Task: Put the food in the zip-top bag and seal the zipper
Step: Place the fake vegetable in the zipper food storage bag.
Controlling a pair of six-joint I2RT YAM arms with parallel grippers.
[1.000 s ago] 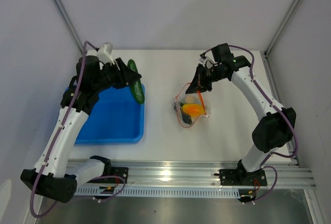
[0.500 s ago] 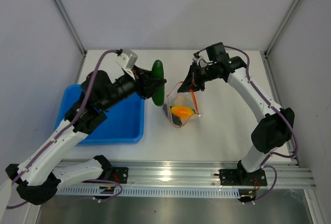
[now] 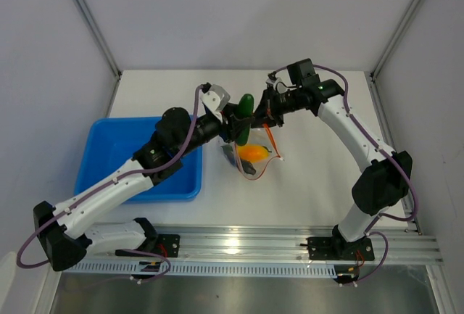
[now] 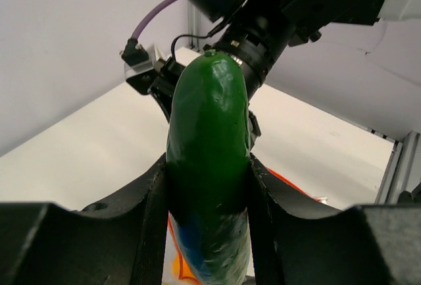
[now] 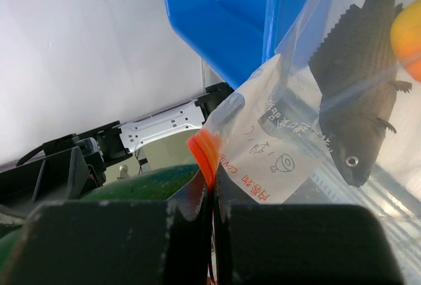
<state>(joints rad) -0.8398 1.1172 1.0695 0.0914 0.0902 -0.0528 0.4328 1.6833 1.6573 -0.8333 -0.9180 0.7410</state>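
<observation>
A dark green cucumber [image 3: 245,111] stands upright between the fingers of my left gripper [image 3: 238,127], which is shut on it just above the mouth of the zip-top bag [image 3: 255,160]. In the left wrist view the cucumber [image 4: 209,166] fills the gap of the left gripper [image 4: 207,232]. My right gripper [image 3: 270,115] is shut on the bag's orange zipper [image 5: 205,150] and holds that edge up. Inside the clear bag [image 5: 289,147] lie a yellow-orange piece [image 3: 253,154] and a dark fish-shaped toy [image 5: 358,81]. The right gripper [image 5: 214,232] has its jaws pressed together on the strip.
The blue tray [image 3: 123,162] sits at the left, under my left arm's forearm. Both wrists are close together over the bag. Metal frame posts [image 3: 88,20] rise at the back corners, and the rail [image 3: 239,245] runs along the near edge.
My left arm has swung right from above the blue tray to the bag's mouth, carrying the cucumber. The right gripper has shifted the bag's edge slightly left.
</observation>
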